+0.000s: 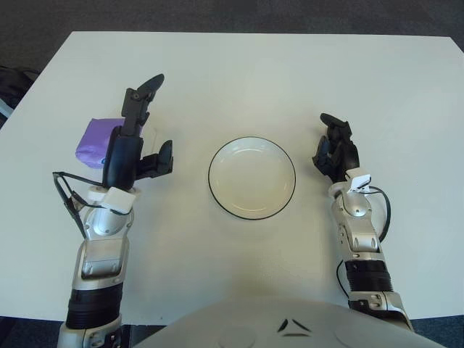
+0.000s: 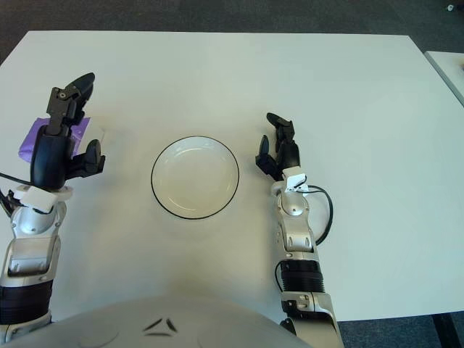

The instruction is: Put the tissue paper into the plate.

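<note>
Sitting at the middle of the white table (image 1: 239, 65), the round white plate (image 1: 252, 177) with its thin dark rim has nothing in it; its pale inner surface is bare from edge to edge. The purple tissue pack (image 1: 94, 140) lies flat on the tabletop well to the left of the plate, apart from it, and only its left part shows, because the left hand covers the rest.

The left hand (image 1: 130, 141) is raised in front of the tissue pack, its forearm rising steeply from the lower left edge of the view. Its fingers (image 1: 142, 93) are spread: the long ones point up and away toward the far side of the table, while the thumb juts out to the right toward the plate. Nothing is held between them, and whether any finger touches the pack cannot be told.

The right hand (image 1: 335, 151) shows just to the right of the plate, clear of its rim, with its forearm running back toward the lower right. Its fingers (image 2: 281, 127) are loosely bent and point away from the robot, holding nothing.
</note>
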You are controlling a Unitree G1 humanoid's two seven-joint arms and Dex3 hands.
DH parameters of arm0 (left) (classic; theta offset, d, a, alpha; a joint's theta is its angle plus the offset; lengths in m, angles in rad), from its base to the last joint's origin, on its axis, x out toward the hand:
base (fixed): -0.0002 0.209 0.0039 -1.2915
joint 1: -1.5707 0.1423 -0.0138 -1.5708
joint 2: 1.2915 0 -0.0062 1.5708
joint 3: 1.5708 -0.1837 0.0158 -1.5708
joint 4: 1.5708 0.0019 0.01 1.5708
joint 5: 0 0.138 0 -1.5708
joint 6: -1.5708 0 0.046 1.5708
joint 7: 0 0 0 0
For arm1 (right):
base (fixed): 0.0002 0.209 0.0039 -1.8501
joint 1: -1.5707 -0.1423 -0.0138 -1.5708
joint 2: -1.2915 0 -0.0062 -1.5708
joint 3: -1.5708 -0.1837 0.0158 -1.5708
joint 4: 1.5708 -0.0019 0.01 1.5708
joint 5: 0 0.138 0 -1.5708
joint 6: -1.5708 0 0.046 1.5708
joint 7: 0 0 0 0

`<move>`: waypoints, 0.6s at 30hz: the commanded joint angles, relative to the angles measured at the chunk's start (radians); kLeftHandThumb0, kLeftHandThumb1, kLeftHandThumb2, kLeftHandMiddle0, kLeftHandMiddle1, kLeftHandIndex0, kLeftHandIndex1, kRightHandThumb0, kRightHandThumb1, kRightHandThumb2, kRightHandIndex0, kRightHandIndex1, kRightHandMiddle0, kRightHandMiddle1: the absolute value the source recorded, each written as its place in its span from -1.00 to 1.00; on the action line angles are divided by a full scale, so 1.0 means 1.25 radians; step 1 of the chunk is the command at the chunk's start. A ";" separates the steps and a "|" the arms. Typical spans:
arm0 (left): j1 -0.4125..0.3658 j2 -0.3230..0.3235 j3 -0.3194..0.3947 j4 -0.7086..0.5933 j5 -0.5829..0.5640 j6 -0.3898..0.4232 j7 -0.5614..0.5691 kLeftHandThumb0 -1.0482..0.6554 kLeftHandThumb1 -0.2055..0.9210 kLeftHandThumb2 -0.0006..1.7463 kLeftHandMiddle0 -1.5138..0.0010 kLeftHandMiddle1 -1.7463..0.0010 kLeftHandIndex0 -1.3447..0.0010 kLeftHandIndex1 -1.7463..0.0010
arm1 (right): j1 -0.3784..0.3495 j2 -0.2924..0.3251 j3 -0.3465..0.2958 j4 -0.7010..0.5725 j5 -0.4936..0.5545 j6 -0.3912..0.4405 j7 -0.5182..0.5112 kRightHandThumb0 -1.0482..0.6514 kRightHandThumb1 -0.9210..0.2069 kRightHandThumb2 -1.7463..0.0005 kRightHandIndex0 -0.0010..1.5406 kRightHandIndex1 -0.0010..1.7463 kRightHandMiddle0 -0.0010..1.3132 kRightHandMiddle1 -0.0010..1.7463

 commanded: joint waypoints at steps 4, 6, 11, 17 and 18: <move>-0.064 0.120 0.103 0.081 0.015 -0.048 0.004 -0.70 1.00 -0.08 0.67 0.92 1.00 0.29 | 0.054 0.018 0.011 0.109 -0.002 0.070 -0.004 -0.55 -1.00 -0.04 -0.60 -0.79 -1.00 -0.10; -0.072 0.170 0.135 0.105 0.001 -0.053 -0.018 -0.69 1.00 -0.08 0.67 0.92 1.00 0.31 | 0.050 0.022 0.015 0.114 -0.005 0.072 -0.010 -0.55 -1.00 -0.04 -0.60 -0.79 -1.00 -0.09; -0.089 0.258 0.178 0.130 -0.010 -0.048 -0.060 -0.64 1.00 -0.09 0.67 0.93 1.00 0.37 | 0.042 0.025 0.018 0.126 -0.007 0.074 -0.016 -0.55 -1.00 -0.03 -0.60 -0.79 -1.00 -0.08; -0.084 0.362 0.231 0.059 0.016 0.068 -0.148 -0.58 1.00 -0.18 0.67 0.94 1.00 0.44 | 0.032 0.028 0.021 0.144 -0.008 0.071 -0.022 -0.54 -1.00 -0.03 -0.61 -0.79 -1.00 -0.07; -0.084 0.372 0.236 0.044 0.013 0.092 -0.164 -0.57 1.00 -0.18 0.67 0.94 1.00 0.44 | 0.030 0.028 0.021 0.146 -0.008 0.072 -0.023 -0.54 -1.00 -0.03 -0.61 -0.79 -1.00 -0.07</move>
